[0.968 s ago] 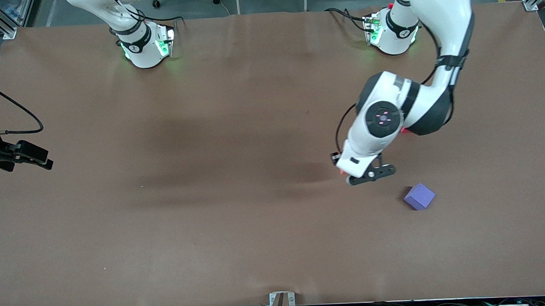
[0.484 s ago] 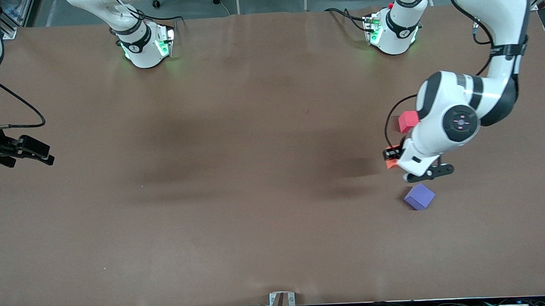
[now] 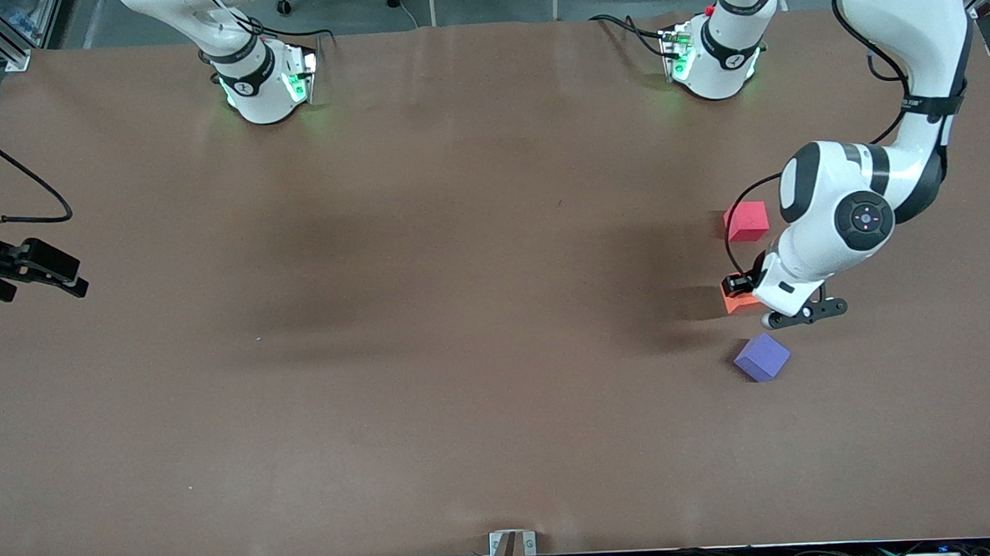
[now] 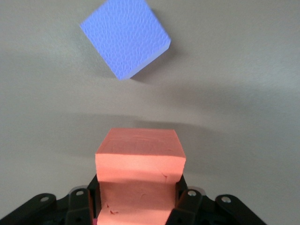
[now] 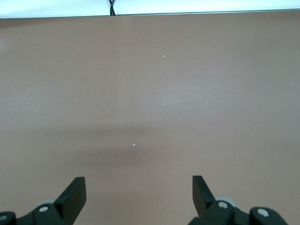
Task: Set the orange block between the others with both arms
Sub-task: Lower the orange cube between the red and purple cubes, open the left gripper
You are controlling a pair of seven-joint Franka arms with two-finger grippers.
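L pincer (image 3: 742, 288) clamped on orange block (image 4: 139, 164), over gap btwn red cube (image 3: 746, 220) & nearer purple cube (image 3: 762, 357) | R pincer (image 5: 139, 192) wide, waits at R arm's bench end | next: straight down

You see three cubes on one brown table (image 3: 433, 381): one orange block (image 3: 734, 303), one pinkish-red cube (image 3: 746, 221), one purple cube (image 3: 762, 357). You see two white arms, each on one green-lit base, and two black grippers: one left gripper (image 4: 138, 199), one right gripper (image 5: 139, 192). Each gripper has two fingers.
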